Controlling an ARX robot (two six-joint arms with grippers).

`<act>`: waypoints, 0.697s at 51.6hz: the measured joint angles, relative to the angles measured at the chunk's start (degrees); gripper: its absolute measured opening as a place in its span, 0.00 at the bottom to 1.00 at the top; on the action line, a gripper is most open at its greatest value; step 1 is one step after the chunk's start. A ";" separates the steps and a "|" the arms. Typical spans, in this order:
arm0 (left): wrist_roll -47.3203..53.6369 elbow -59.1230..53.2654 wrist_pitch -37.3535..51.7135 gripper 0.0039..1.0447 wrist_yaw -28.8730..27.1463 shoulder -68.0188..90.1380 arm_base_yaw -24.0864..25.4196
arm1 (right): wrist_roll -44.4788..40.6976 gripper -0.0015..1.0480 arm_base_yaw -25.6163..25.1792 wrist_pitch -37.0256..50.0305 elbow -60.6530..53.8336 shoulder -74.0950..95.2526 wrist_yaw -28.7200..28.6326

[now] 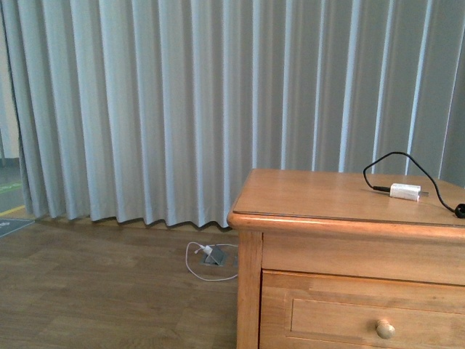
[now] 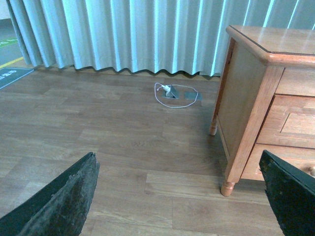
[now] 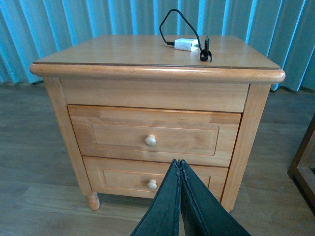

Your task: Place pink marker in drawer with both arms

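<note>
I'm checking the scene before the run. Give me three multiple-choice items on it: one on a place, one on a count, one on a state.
1. Where does the charger lie?
A. on the floor beside the cabinet
B. on the cabinet top
C. inside the upper drawer

2. How many drawers does the cabinet front show?
A. one
B. two
C. three

3. How do the two grippers stand?
A. left open, right shut
B. left shut, right open
C. both shut on a marker

Answers:
1 B, the white plug and its black cable rest on the wooden top in the front and right wrist views.
2 B, the upper drawer and the lower drawer each carry one round knob.
3 A, the left gripper has its fingers wide apart, while the right gripper has its fingers pressed together with nothing visibly held.
</note>
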 joint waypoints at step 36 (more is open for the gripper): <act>0.02 0.00 -0.02 0.95 0.00 0.00 0.00 | -0.11 0.12 0.00 -12.39 0.04 -12.13 -0.02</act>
